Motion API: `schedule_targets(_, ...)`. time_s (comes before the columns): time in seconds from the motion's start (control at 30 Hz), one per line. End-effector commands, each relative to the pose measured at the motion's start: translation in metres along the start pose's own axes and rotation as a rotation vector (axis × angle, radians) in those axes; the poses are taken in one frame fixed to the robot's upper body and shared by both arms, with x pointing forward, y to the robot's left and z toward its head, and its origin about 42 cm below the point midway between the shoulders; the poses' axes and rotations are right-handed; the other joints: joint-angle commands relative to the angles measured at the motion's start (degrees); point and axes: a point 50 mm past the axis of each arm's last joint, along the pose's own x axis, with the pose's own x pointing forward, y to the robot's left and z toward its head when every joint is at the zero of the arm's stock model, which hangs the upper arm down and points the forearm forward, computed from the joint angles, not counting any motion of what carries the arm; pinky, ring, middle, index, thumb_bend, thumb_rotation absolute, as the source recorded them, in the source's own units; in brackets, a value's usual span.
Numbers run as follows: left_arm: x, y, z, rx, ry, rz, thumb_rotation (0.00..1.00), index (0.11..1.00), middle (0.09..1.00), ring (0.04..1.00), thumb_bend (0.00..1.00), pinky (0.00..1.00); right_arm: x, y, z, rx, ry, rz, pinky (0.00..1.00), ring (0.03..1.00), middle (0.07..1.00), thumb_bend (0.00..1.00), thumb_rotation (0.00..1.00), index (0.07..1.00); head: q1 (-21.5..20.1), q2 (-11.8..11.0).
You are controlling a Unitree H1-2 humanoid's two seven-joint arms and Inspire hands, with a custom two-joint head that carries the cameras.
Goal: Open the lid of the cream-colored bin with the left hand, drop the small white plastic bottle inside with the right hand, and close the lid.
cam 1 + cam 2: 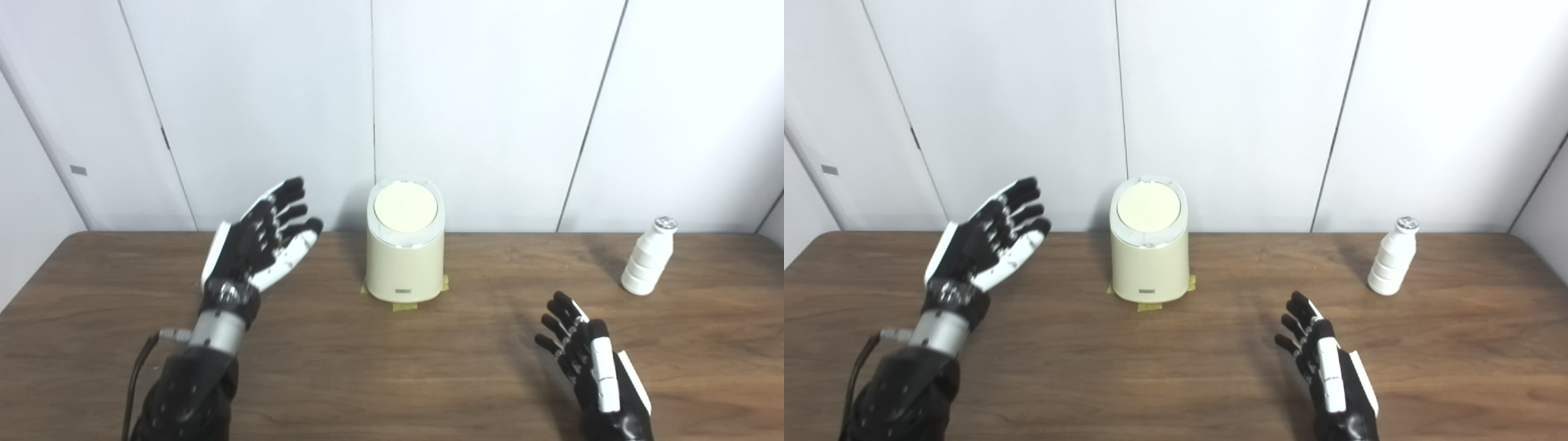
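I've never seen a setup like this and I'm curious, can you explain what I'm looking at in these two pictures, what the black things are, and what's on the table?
Both pictures show the same scene, taken by two cameras side by side on a humanoid robot's head, looking down at its work. The black-and-white things are its own two hands. The left hand is raised, open, palm toward the middle. The right hand hovers low near the front, also open. Neither holds anything. On the wooden table stands a cream-colored bin with its lid closed, strips of tape at its base. Far off to the right stands a small white plastic bottle, upright.
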Motion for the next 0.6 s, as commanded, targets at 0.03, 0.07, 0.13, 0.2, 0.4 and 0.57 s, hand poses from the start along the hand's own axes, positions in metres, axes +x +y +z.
schedule_targets(0.03,0.023,-0.002,0.021,0.061,-0.066,-0.024,0.33,0.886,0.884,0.856,0.57,0.79,0.004,0.003,0.013,-0.005,-0.081,0.014,0.84,0.918,0.925,0.52,1.00,0.918,-0.03,0.10)
schedule_targets(0.07,0.029,-0.003,0.023,0.083,-0.071,-0.030,0.34,0.887,0.884,0.854,0.58,0.78,0.004,0.003,0.013,-0.005,-0.080,0.014,0.84,0.918,0.924,0.52,0.99,0.919,0.06,0.10)
schedule_targets(0.13,0.039,-0.005,0.028,0.123,-0.083,-0.045,0.36,0.892,0.884,0.849,0.61,0.76,0.003,0.003,0.012,-0.009,-0.077,0.014,0.84,0.919,0.923,0.52,1.00,0.920,0.06,0.10)
schedule_targets(0.2,0.050,-0.007,0.033,0.153,-0.092,-0.065,0.37,0.899,0.889,0.846,0.63,0.76,0.003,0.003,0.011,-0.013,-0.073,0.013,0.85,0.922,0.924,0.52,1.00,0.922,0.31,0.16)
schedule_targets(0.4,0.081,-0.012,0.047,0.272,-0.103,-0.090,0.33,0.882,0.879,0.853,0.73,0.74,0.002,0.005,0.011,-0.019,-0.067,0.016,0.85,0.925,0.926,0.52,1.00,0.925,0.18,0.28)
schedule_targets(0.57,0.106,-0.015,0.049,0.299,-0.071,-0.112,0.28,0.888,0.887,0.856,0.75,0.76,0.003,0.007,0.011,-0.023,-0.068,0.016,0.83,0.922,0.927,0.53,0.99,0.917,-0.12,0.29)
